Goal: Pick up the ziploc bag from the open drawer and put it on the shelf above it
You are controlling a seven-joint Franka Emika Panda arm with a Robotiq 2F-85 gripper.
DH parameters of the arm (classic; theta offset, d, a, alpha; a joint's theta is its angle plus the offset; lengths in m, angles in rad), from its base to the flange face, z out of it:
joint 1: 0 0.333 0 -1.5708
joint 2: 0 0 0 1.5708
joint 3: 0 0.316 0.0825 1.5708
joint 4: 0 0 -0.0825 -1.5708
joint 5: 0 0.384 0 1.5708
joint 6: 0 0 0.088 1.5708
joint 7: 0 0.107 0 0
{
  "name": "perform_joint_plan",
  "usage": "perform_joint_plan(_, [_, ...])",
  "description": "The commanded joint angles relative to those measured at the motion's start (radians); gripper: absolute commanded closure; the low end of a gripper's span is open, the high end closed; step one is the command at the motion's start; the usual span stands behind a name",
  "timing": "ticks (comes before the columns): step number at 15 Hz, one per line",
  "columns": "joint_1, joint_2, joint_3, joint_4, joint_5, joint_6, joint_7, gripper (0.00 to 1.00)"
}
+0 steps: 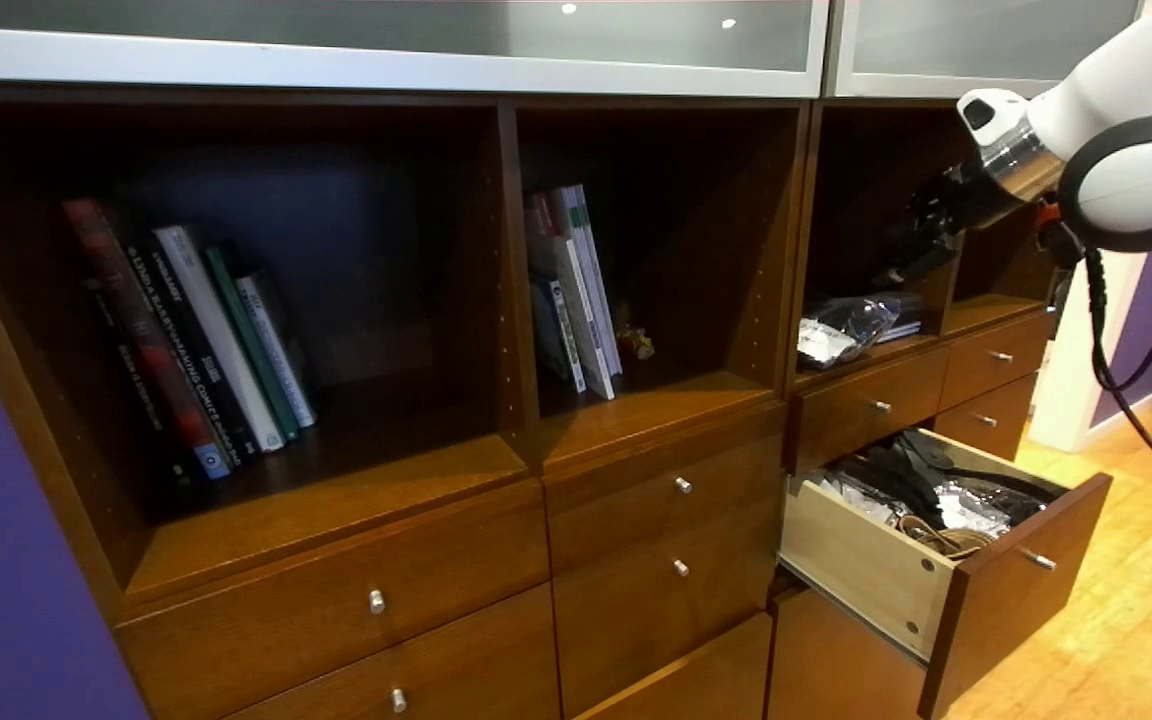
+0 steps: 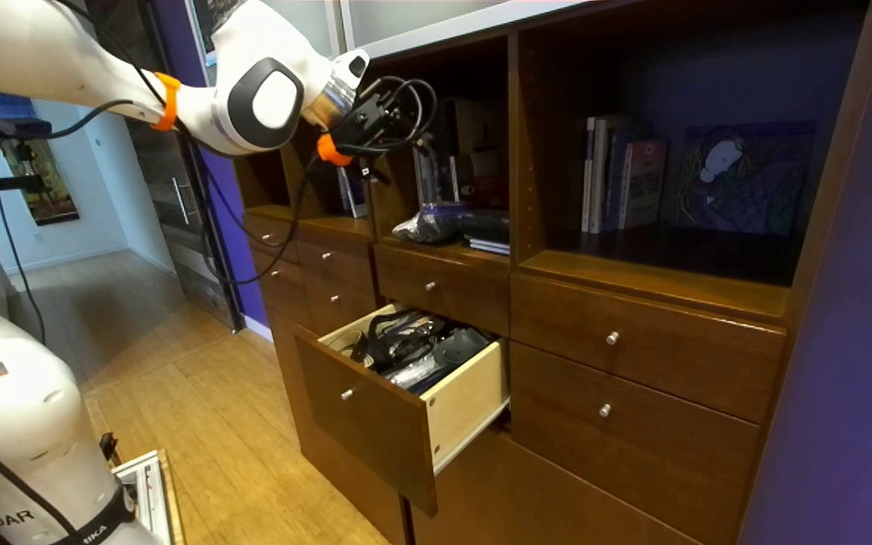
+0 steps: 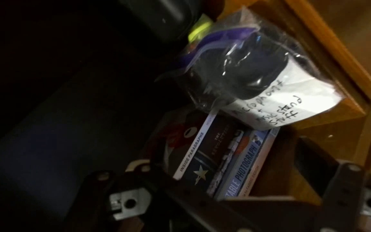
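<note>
Ziploc bag (image 3: 253, 74): on shelf (image 3: 330, 129); expect soft, slippery film, lumpy contents, modest weight; best pinched along purple zip (image 3: 232, 35).
Books (image 3: 219, 154): near, perhaps touching, in shadow.
Gripper (image 3: 231, 143): spread, with nothing between 2 jaws.
Drawer (image 1: 866, 565): pulled out below.

Ziploc bag (image 3: 253, 67): glossy, crinkled plastic; drawer (image 2: 375, 431): smooth wood; its knob (image 2: 346, 394): shiny metal

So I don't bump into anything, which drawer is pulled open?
The second drawer down beneath the plastic bag: its pale side wall shows, while the other drawers show no side walls.
</note>
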Motion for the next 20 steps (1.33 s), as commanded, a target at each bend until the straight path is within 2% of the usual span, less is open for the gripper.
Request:
perform_joint_plan(1, [-0.048,-0.116,0.047,-0.031,0.088,-0.203,0.005,0.00])
perform_joint_plan(4, [-0.077,-0.199,0.056,-0.039,0.147,-0.355,0.006,0.00])
perform_joint_plan(8, [-0.130,-0.310,0.067,-0.036,0.168,-0.553,0.021,0.00])
perform_joint_plan(12, [-0.177,-0.406,0.079,-0.027,0.187,-0.760,0.104,0.00])
perform_joint_plan(13, [-0.194,-0.430,0.084,-0.035,0.183,-0.788,0.140,0.00])
perform_joint_plan(16, [-0.179,-0.504,0.045,-0.068,0.210,-0.830,0.152,0.00])
perform_joint_plan(17, [-0.179,-0.435,0.058,-0.022,0.172,-0.809,0.141,0.00])
perform_joint_plan(20, [-0.178,-0.448,0.055,-0.028,0.173,-0.811,0.141,0.00])
